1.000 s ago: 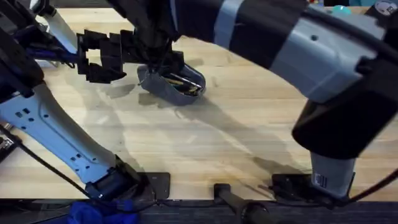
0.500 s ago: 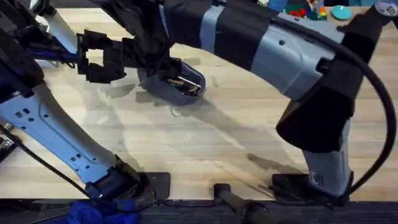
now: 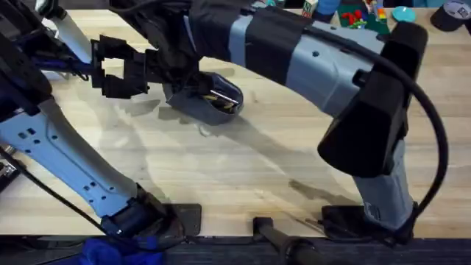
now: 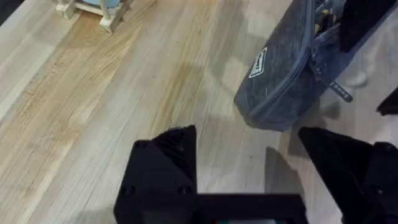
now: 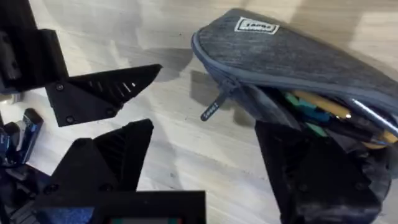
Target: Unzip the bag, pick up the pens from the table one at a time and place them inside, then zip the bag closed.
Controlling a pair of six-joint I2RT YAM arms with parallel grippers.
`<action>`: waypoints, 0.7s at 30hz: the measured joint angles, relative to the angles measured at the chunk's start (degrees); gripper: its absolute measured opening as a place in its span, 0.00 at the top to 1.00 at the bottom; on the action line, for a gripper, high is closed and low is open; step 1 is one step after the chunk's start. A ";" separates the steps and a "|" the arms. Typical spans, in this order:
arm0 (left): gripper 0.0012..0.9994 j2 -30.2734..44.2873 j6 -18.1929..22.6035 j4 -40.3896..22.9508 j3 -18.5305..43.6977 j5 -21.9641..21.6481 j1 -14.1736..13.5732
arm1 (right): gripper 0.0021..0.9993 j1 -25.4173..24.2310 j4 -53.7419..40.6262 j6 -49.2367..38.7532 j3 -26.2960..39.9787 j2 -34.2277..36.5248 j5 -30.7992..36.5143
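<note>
Bases of both arms sit at the near edge of the desk, a pale plank top. From the lower right, the right arm rises large under the overhead camera and reaches across the middle toward the far left. Beyond a stretch of bare wood lies the bag, a blue-grey pouch resting on the desk with its zipper undone and its mouth gaping. Inside it, the right wrist view shows pens with yellow, green and silver barrels lying along its length, and the zipper pull hanging loose from the near end of the opening. The right end effector stands at that open end with its black fingers spread apart, one finger overlapping the pouch's rim; whether it touches the fabric cannot be told. Just beside the bag, on its left, the left end effector hovers with fingers apart, holding nothing.
</note>
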 joint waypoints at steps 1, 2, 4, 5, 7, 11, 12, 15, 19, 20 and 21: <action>0.01 -0.01 0.02 0.00 0.00 -0.01 0.00 | 0.00 0.00 0.00 0.00 0.00 0.00 0.02; 0.01 -0.01 0.00 0.00 0.00 -0.01 0.00 | 0.00 0.00 0.02 0.00 0.00 0.00 0.02; 0.01 0.00 0.00 0.00 0.00 0.00 0.00 | 0.00 0.00 0.09 0.02 0.00 0.00 0.26; 0.01 -0.01 0.00 0.00 0.00 -0.01 0.00 | 0.00 0.00 0.20 0.09 0.00 0.00 0.46; 0.01 -0.01 0.01 0.00 0.00 0.01 0.00 | 0.00 0.00 0.95 -0.07 0.00 0.01 1.02; 0.01 -0.01 0.00 0.00 0.00 -0.01 0.00 | 0.00 0.04 2.21 -0.93 0.00 0.00 1.96; 0.01 -0.01 0.00 0.00 0.00 -0.01 0.00 | 0.00 0.07 2.11 -1.18 0.00 0.01 2.20; 0.01 -0.01 0.00 0.00 0.00 0.01 0.00 | 0.01 0.11 1.72 -1.62 0.00 0.36 2.89; 0.01 -0.01 0.00 0.00 0.00 -0.01 0.00 | 0.01 0.24 1.53 -1.87 0.02 1.37 3.90; 0.01 -0.01 0.00 0.00 0.00 -0.01 0.00 | 0.01 0.24 1.51 -2.00 0.02 1.59 4.22; 0.01 0.01 0.02 0.00 0.00 -0.01 0.00 | 0.01 0.28 1.51 -2.08 0.02 1.73 4.64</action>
